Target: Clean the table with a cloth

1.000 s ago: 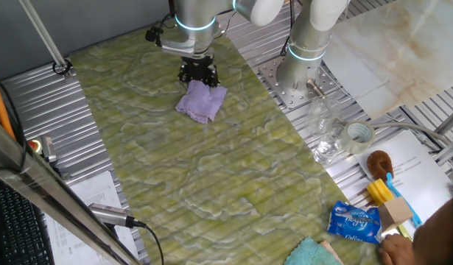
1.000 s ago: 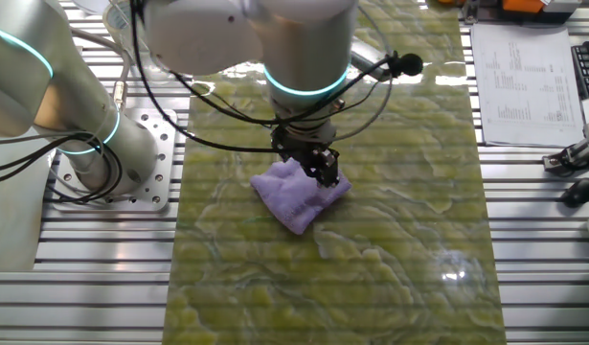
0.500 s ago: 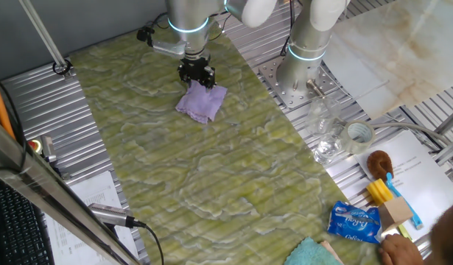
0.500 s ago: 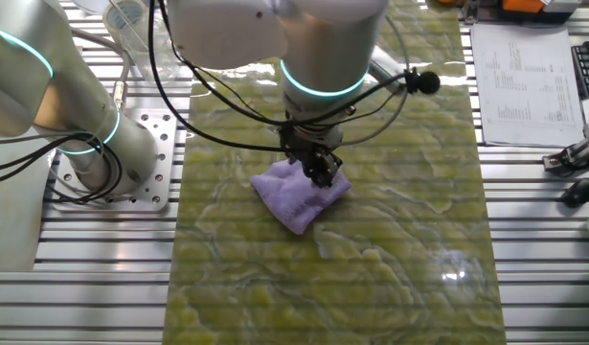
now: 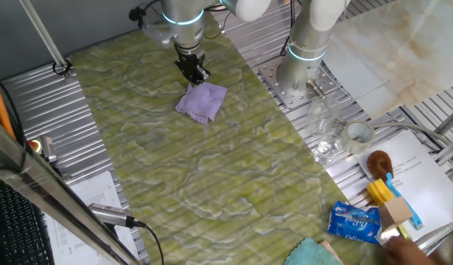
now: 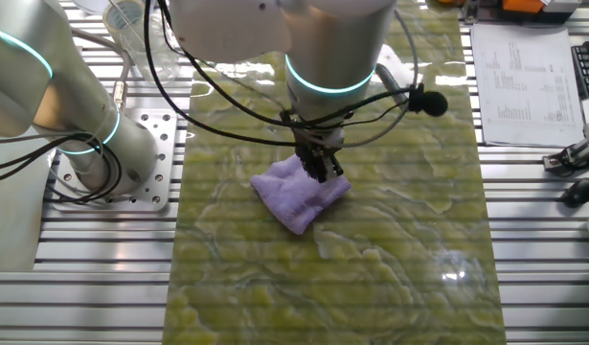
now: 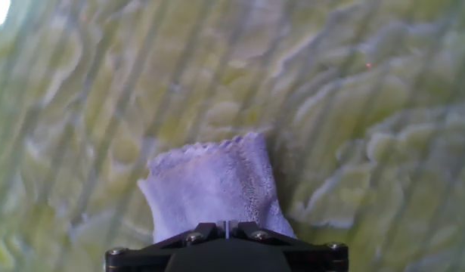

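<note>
1. Right now the cloth (image 5: 202,101) lies crumpled on the table (image 5: 211,184), well up its far end, near the arm's base (image 5: 300,81); the hand view shows one scalloped edge (image 7: 217,147) pointing away from the gripper.
2. At the cloth's near edge, as the views show it, is the gripper (image 6: 319,170), with its fingers (image 5: 196,71) drawn close together. Whether they pinch a fold of fabric, merely press on it or stay clear of it, I cannot tell: the tips are hidden by the mount in the hand view and too small in the fixed views.
3. If the grasp takes only a thin fold, a sideways wipe could pull the fabric free, leaving the cloth behind while the bare fingers scrape the covering.
4. Bunched as it is, the cloth could roll up under a push rather than spread, so little surface gets wiped.
5. Too much downward force beside the cloth could snag or wrinkle the marbled covering.
6. Most of the table, stretching away from the cloth toward the blue packet (image 5: 354,222), looks unwiped yet; a long stroke that way raises the risk of losing the cloth midway.
</note>
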`<state>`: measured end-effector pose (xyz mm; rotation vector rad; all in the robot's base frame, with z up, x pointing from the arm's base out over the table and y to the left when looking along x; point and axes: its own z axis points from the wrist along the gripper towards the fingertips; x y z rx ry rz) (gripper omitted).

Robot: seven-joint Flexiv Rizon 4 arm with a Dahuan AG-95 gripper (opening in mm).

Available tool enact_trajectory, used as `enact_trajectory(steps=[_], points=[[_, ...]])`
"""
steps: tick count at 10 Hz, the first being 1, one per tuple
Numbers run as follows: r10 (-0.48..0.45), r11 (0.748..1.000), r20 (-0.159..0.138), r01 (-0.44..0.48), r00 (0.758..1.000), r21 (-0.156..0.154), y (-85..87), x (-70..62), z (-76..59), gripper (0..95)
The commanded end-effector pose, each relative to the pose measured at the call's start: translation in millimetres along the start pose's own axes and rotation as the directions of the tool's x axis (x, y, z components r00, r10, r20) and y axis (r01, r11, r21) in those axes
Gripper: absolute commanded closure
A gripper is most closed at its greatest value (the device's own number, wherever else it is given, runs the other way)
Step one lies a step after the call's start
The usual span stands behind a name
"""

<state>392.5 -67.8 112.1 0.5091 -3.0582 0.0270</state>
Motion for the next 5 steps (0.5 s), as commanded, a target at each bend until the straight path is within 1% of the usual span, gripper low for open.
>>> enact_trajectory(steps=[1,5], points=[[0.212,0.977,0.011,-0.211,0.977,-0.013,-1.7,-4.3,-3.1,95.0],[0.178,0.984,0.014,-0.178,0.984,-0.011,-1.7,-4.2,-3.3,95.0]])
